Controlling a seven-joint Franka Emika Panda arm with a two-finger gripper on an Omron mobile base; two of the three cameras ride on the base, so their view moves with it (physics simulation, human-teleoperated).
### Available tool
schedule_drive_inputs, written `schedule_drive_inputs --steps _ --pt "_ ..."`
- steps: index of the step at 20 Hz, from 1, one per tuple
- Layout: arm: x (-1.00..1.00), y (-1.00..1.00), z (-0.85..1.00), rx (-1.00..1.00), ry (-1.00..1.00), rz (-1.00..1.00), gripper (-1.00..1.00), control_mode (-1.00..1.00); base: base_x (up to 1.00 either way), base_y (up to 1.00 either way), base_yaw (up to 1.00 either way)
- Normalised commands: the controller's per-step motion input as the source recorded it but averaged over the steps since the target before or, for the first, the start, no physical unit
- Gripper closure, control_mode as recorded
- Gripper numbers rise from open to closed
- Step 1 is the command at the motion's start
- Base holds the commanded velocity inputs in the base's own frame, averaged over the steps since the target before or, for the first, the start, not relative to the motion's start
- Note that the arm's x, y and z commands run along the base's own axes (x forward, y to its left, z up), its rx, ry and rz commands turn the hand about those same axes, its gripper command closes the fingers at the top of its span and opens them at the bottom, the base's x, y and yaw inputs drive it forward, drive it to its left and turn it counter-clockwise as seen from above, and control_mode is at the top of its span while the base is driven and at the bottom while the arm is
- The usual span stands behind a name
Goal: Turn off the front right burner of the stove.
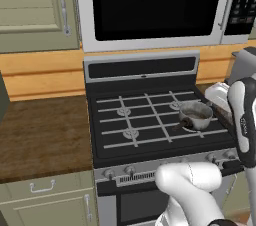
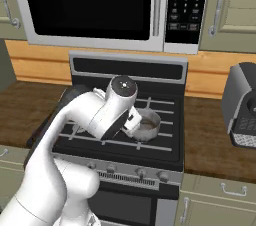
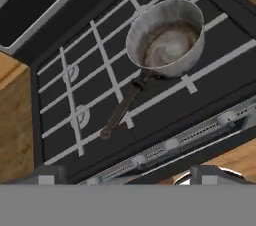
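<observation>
Saucepan (image 3: 167, 37) covered the front right burner, so the disc itself could not be made out under it; the pan sat on the near right-hand quarter of the stove (image 1: 150, 115), on the pale grey grate bars (image 3: 100, 55). It was a small, dull silver pan with a brownish, smeared inside, and its thin dark handle (image 3: 122, 107) ran from the pan toward the stove's front left. Three other burner discs showed between the bars: two on the stove's left half (image 1: 131, 133) (image 1: 123, 112) and one behind the pan (image 1: 175, 105), each small, round and silver-grey.

Along the stove's front ran a steel strip (image 2: 125, 175) with small silver knobs (image 2: 163, 176), two at its left end (image 1: 109, 173) and more toward its right end. At the stove's back stood a black panel in a steel frame (image 1: 142, 67).

From the hand view, the gripper (image 3: 127, 175) looked down on the stove's front edge, its two dark tips standing wide apart at the bottom corners with nothing between them, clear of the knobs.

Above the stove hung a large black-and-silver microwave (image 2: 100, 5). Wooden counter (image 1: 40, 130) lay to the stove's left, and on the counter to its right stood a grey coffee machine (image 2: 240, 105).
</observation>
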Motion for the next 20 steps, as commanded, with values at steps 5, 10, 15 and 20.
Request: schedule_drive_inputs --steps 5,10,15,20 --pt "-0.29 -0.77 -0.57 0.33 0.0 -0.46 -1.0 -1.0 0.0 0.0 0.0" --pt "-0.28 -0.74 -0.63 0.33 0.0 -0.48 -1.0 -1.0 0.0 0.0 0.0" --pt "-0.13 -0.55 -0.65 0.36 0.0 -0.39 -1.0 -1.0 0.0 0.0 0.0" --pt "-0.04 -0.36 -0.65 0.42 -0.01 -0.23 -1.0 -1.0 0.0 0.0 0.0"
